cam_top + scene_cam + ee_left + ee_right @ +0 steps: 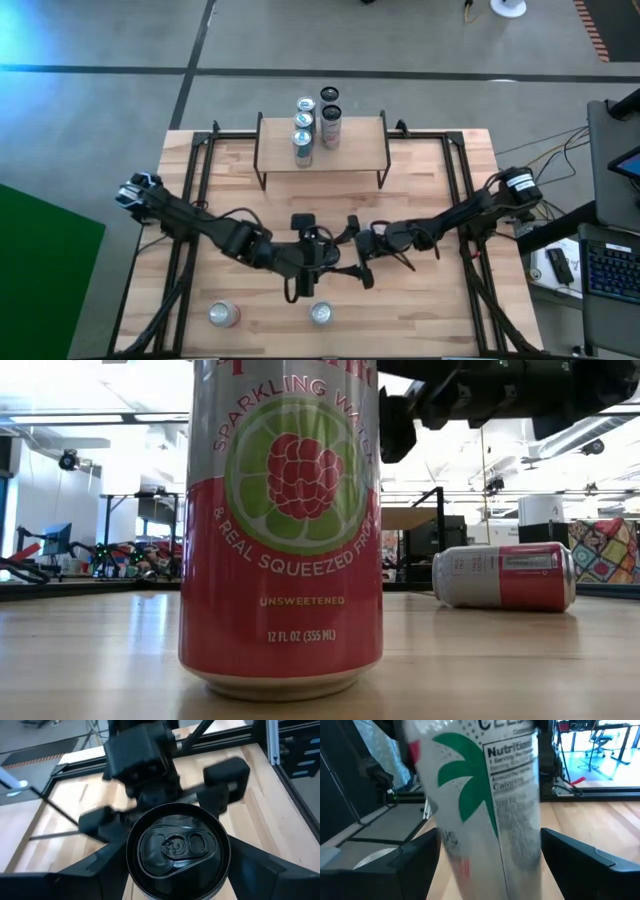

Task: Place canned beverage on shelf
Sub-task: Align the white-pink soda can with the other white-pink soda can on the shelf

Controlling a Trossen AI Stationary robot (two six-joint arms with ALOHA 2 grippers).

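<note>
Upright can mid-table, between both grippers.
My left gripper (pixel 305 262) pinches the white aluminium can (pixel 485 805), a smooth cylinder with its long axis vertical and its dark pull-tab lid up, well short of the wood-topped shelf (pixel 350 150). The right gripper is open around the can.

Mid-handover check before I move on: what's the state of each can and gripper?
held can: gripped by the left gripper
left gripper: shut on held can
right gripper: around the held can
raspberry can: upright on table
fallen can: on its side
shelf cans: upright on shelf
</note>
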